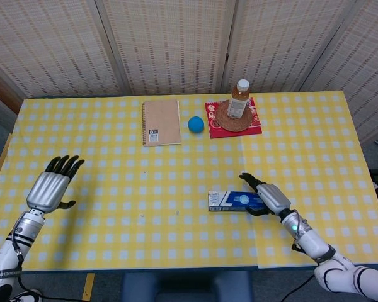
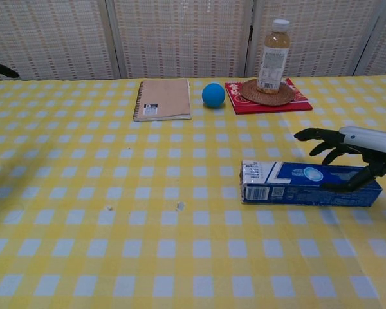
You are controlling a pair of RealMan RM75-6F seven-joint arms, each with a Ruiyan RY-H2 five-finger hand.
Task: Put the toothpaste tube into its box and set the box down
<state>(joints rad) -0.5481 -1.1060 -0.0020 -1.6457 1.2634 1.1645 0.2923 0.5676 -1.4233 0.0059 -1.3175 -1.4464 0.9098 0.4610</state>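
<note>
The long blue-and-white cardboard toothpaste box (image 2: 309, 184) lies flat on the yellow-checked tabletop (image 2: 116, 193), well in front of the amber bottle (image 2: 273, 46); the tube is not visible, presumably inside, so the task looks all but done. The right robot hand (image 2: 347, 151) has its dark fingers spread over the box's right end, thumb perhaps touching it, gripping nothing. The left robot hand (image 1: 50, 189) hovers open far to the box's left.

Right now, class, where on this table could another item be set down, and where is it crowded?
Free: the wide stretch between the left hand and the box, below the notebook. Crowded: the far edge, with notebook, ball and bottle on its mat.
</note>
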